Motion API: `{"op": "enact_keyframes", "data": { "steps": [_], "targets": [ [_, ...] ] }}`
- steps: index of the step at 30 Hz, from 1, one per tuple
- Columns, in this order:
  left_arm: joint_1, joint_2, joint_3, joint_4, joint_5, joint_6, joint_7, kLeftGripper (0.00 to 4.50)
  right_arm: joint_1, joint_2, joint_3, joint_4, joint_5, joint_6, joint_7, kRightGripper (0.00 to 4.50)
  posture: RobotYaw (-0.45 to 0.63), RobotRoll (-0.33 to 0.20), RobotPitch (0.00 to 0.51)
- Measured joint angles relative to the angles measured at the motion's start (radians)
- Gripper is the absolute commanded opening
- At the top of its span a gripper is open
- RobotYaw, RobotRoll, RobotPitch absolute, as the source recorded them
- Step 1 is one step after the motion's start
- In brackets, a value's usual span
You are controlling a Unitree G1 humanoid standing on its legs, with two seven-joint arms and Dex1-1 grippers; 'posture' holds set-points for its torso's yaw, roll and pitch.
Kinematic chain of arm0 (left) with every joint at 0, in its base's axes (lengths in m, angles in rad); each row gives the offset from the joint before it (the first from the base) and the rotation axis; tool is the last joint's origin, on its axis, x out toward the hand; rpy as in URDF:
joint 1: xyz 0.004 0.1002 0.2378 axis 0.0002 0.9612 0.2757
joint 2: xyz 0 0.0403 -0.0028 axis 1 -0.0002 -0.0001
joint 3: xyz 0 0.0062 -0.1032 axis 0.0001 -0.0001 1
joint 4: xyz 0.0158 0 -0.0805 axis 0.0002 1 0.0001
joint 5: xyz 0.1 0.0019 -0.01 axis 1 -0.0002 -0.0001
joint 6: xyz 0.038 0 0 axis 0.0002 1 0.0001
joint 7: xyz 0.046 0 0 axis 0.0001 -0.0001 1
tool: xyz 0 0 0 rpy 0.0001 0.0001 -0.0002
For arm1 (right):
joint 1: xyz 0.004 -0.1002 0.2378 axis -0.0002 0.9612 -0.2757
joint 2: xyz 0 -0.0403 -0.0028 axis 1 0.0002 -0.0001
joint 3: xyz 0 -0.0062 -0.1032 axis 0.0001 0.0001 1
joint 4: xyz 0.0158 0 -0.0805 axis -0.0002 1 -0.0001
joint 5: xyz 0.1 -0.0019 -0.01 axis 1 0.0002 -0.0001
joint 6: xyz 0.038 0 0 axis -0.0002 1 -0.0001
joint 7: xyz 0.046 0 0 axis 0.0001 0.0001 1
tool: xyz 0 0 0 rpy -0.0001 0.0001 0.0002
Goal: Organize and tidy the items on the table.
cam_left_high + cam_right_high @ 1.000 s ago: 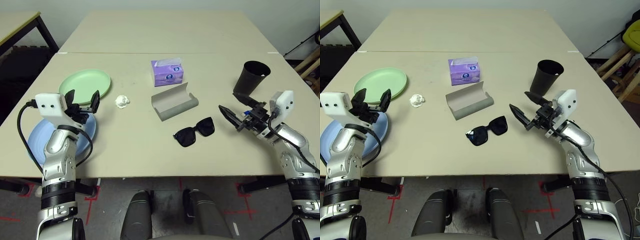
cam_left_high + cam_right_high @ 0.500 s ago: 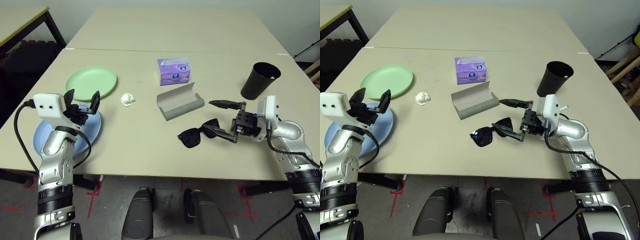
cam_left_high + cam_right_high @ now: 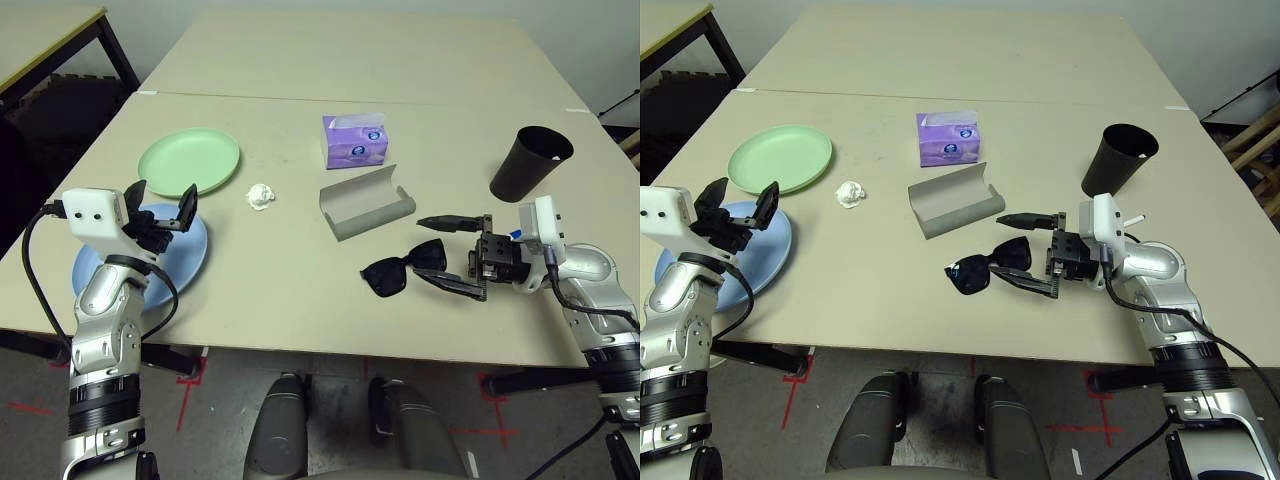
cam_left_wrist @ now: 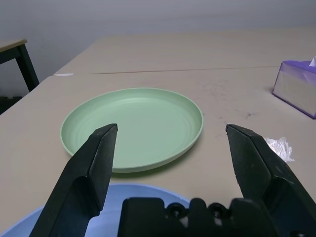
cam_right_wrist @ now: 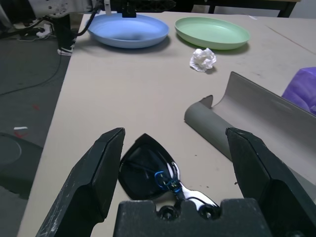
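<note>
The table [image 3: 300,290] is seen bearing everything. The light blue plate [image 3: 185,262] lies beneath the wide-spread left gripper [image 3: 160,200], the pale green plate [image 4: 133,126] just beyond it. The black sunglasses [image 5: 148,170] lie below and just ahead of the wide-apart fingers of the right gripper [image 3: 452,253], possibly touching none.

My left gripper [image 3: 160,198] points forward, its two black fingers spread wide. My right gripper [image 3: 450,253] points left, level, fingers equally spread.
</note>
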Motion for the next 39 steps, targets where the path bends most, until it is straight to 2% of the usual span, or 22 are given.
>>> {"op": "enact_keyframes", "data": {
  "steps": [9,17,21,27,33,39],
  "targets": [
    [-0.012,0.015,-0.002,0.007,0.000,0.001,-0.031,4.50,0.012,0.007,0.000,0.002,-0.002,-0.010,-0.006,4.48,0.21,0.000,0.168],
    [-0.048,0.138,0.016,0.024,-0.041,0.047,-0.121,4.50,0.009,0.011,0.000,0.024,-0.008,-0.036,0.002,4.48,0.21,0.000,0.170],
    [-0.049,0.240,0.049,0.052,-0.058,0.175,-0.133,4.50,0.009,0.015,0.000,0.032,-0.011,-0.045,0.007,4.48,0.21,0.000,0.171],
    [-0.018,0.335,0.131,0.057,-0.089,0.380,-0.113,4.50,0.017,0.016,0.000,0.031,-0.012,-0.047,0.007,4.48,0.21,0.000,0.175],
    [0.033,0.385,0.193,0.094,-0.111,0.536,-0.106,4.50,0.025,0.016,0.000,0.021,-0.013,-0.046,0.002,4.48,0.21,0.000,0.176],
    [0.073,0.405,0.211,0.125,-0.112,0.600,-0.117,4.50,0.025,0.017,0.001,0.007,-0.013,-0.042,-0.008,4.48,0.20,0.000,0.180]
  ]
}}
